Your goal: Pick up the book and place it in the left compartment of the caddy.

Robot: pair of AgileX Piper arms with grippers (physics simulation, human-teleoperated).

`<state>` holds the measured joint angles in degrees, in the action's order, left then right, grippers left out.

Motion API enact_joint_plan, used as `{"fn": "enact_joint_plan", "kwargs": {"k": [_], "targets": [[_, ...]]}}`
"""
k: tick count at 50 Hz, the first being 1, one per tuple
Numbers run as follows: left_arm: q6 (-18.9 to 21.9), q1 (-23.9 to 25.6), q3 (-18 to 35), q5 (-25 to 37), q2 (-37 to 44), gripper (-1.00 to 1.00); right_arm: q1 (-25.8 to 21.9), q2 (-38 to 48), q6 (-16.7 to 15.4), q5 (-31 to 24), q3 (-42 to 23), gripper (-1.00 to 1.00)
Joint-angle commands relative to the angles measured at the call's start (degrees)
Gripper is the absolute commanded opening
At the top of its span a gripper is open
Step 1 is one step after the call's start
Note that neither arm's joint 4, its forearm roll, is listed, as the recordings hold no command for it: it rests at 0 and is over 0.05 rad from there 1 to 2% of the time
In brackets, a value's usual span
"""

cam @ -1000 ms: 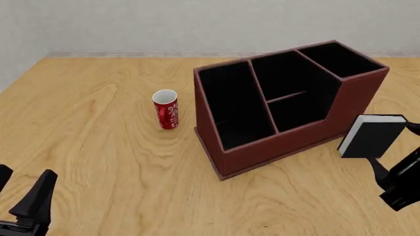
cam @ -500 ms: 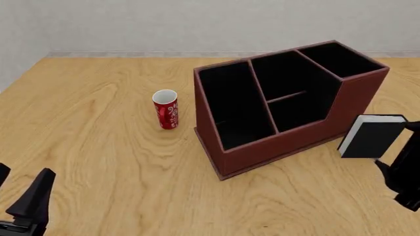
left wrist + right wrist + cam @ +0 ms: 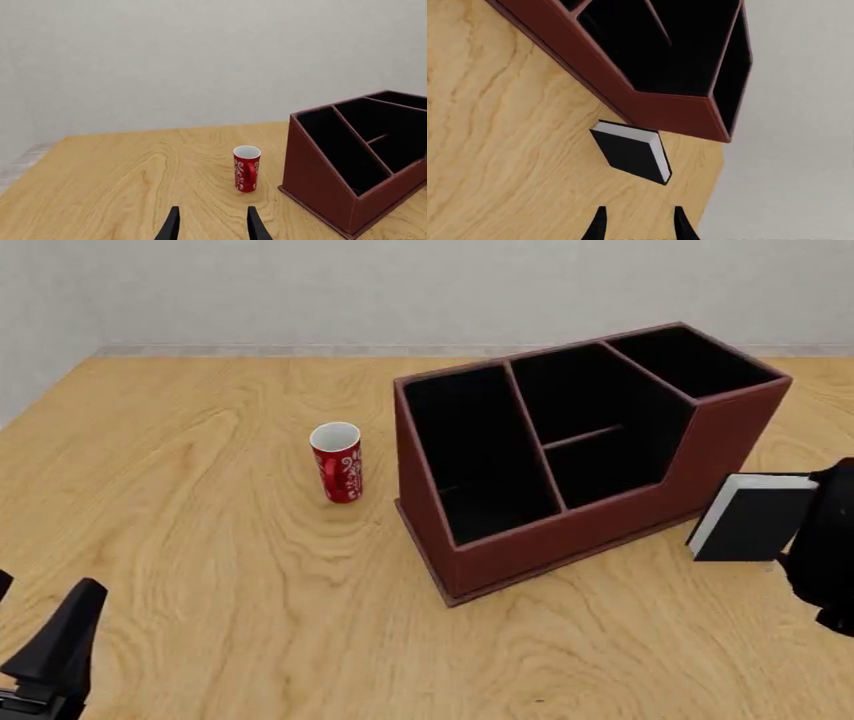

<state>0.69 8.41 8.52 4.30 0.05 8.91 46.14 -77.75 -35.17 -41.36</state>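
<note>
The book stands upright on the table just right of the caddy, white page edges on top. In the right wrist view the book is ahead of my right gripper, which is open with nothing between its fingers. In the front view the right arm is a black mass at the frame's edge, right beside the book. The left compartment is a long black slot holding nothing. My left gripper is open over the table near its front edge, far from the caddy.
A red cup stands left of the caddy, about a hand's width from its left wall, and shows ahead of the left gripper as the red cup. A pale wall runs behind the table's far edge.
The right arm has moved forward and to the right, up beside the book, partly leaving the front view. The left gripper has moved slightly higher in the frame. The book has not moved.
</note>
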Motion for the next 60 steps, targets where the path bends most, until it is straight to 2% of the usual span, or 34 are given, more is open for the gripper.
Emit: {"fn": "enact_joint_plan", "kwargs": {"k": [1,6,8,10,12,13,15,32,60], "targets": [[1.0,0.8,1.2,0.9,0.0,1.00,2.3,5.1,-3.9,3.5,-0.4,1.00],[1.2,0.8,1.8,1.4,0.1,1.00,2.5,7.6,-4.5,5.2,-1.2,1.00],[1.4,0.8,2.0,1.6,0.1,1.00,4.1,8.9,-7.4,7.0,0.4,1.00],[1.5,0.7,2.2,1.8,0.1,1.00,4.2,10.4,-7.4,7.8,0.0,1.00],[1.6,0.7,2.4,1.9,0.1,1.00,5.4,11.4,-9.6,8.6,0.7,1.00],[1.6,0.6,2.5,2.0,0.1,1.00,5.5,11.9,-9.4,8.7,0.1,1.00],[1.8,0.6,2.6,2.2,0.1,1.00,6.5,13.1,-11.0,9.7,0.3,1.00],[1.6,-0.6,2.5,2.3,0.0,1.00,10.9,20.2,-15.8,12.4,-4.1,1.00],[1.8,-2.5,1.8,-1.7,3.4,1.00,10.9,28.2,-16.9,16.2,-8.8,1.00]]}}
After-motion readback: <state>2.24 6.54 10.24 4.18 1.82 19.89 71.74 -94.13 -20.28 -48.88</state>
